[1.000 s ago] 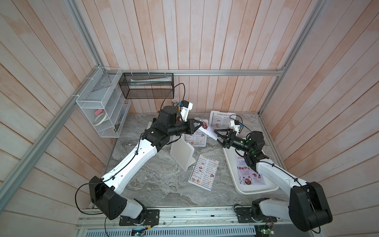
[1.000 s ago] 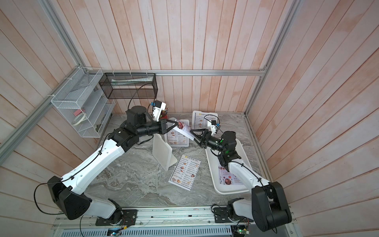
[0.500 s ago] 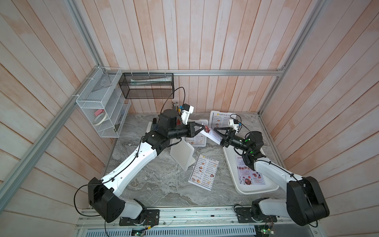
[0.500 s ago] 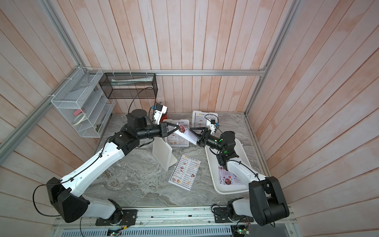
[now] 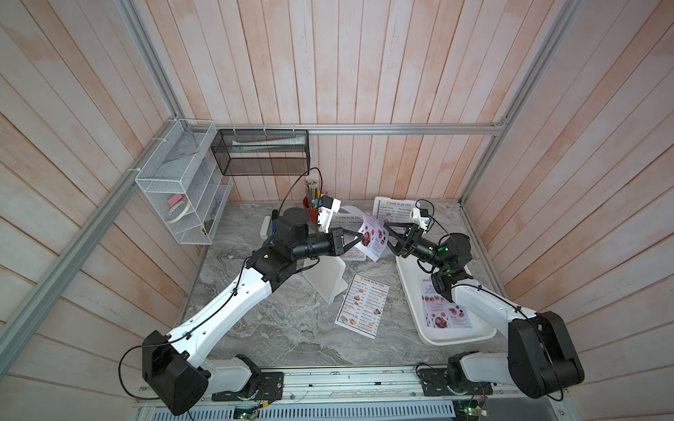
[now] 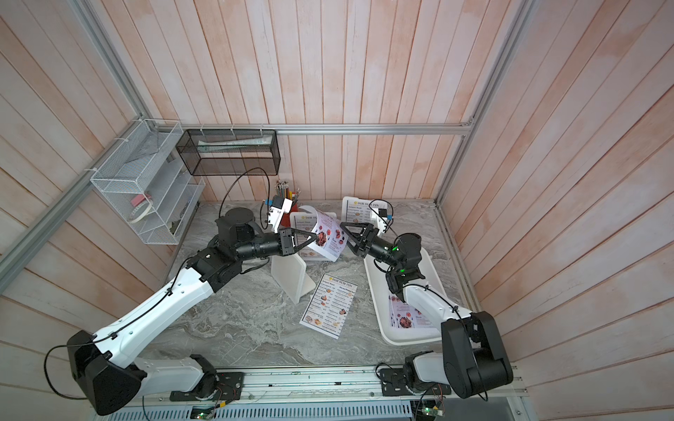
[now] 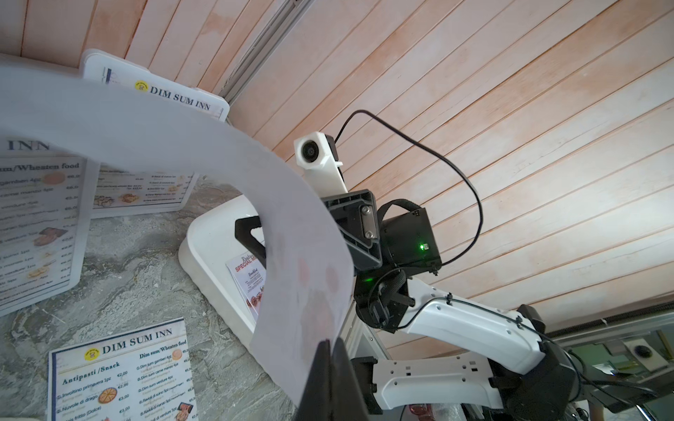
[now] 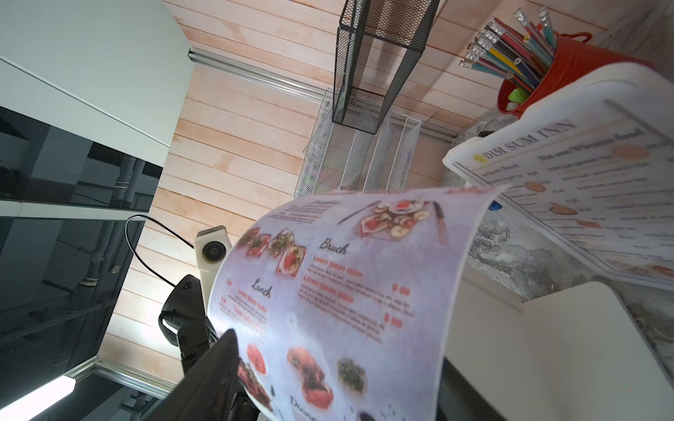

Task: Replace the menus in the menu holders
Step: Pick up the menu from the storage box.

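Left tool [image 5: 359, 239] was clenched on a curled pale-lilac paper menu sheet [image 5: 374, 237], held aloft; right tool [image 5: 388, 238] stood spread at its free edge. Beneath lay the grey marbled bench [image 5: 291, 328]. Whitewashed pink wooden plank walls [image 5: 364, 54] and aluminium rails [image 5: 364, 128] enclosed everything.

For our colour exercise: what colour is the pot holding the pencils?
Red; the pot shows best in the right wrist view.
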Robot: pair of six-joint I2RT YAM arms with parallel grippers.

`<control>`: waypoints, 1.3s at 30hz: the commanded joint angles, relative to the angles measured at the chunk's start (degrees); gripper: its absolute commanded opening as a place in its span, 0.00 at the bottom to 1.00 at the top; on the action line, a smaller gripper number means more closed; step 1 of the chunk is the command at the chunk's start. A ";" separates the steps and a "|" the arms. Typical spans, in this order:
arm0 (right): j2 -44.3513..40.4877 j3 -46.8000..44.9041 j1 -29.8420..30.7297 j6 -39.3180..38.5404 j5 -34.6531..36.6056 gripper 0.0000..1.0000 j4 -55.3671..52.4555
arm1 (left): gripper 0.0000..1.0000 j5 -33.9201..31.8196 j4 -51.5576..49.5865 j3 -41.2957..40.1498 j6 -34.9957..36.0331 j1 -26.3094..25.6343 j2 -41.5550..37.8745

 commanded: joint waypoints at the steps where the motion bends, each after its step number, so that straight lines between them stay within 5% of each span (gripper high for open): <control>1: 0.48 1.06 -0.45 0.28 0.43 0.72 4.29 | 0.00 0.57 2.38 -1.93 -1.77 -0.20 -1.92; 21: -5.91 -1.22 -3.76 -4.84 0.22 0.65 2.33 | 0.00 -0.26 5.90 -9.51 -6.34 -0.23 -5.35; 39: -12.58 -1.29 -3.88 -14.56 3.37 0.38 -11.89 | 0.08 -1.42 14.00 -16.84 -12.80 0.40 -6.81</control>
